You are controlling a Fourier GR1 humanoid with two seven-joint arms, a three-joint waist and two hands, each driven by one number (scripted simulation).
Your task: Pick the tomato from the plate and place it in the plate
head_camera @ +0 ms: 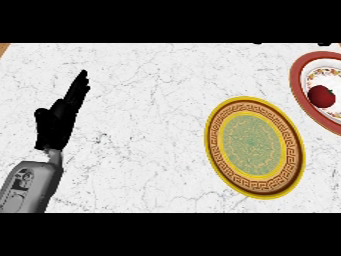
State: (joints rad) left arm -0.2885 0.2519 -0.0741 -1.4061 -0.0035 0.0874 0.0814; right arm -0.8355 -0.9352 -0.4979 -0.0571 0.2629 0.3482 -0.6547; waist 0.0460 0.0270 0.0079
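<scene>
Red tomato (321, 95) on red-rimmed floral plate (300, 75), far right; brown-gold plate (222, 150) beside, green centre bare

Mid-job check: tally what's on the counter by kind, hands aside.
Plates: 2, a yellow-rimmed plate and a red-rimmed plate
Tomatoes: 1, the tomato lying on the red-rimmed plate
Total: 3

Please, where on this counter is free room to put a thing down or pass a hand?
The widest bare counter lies between the left hand and the gold-rimmed plate. It is crowded at the right: the red-rimmed plate with the tomato sits close beside it.
</scene>
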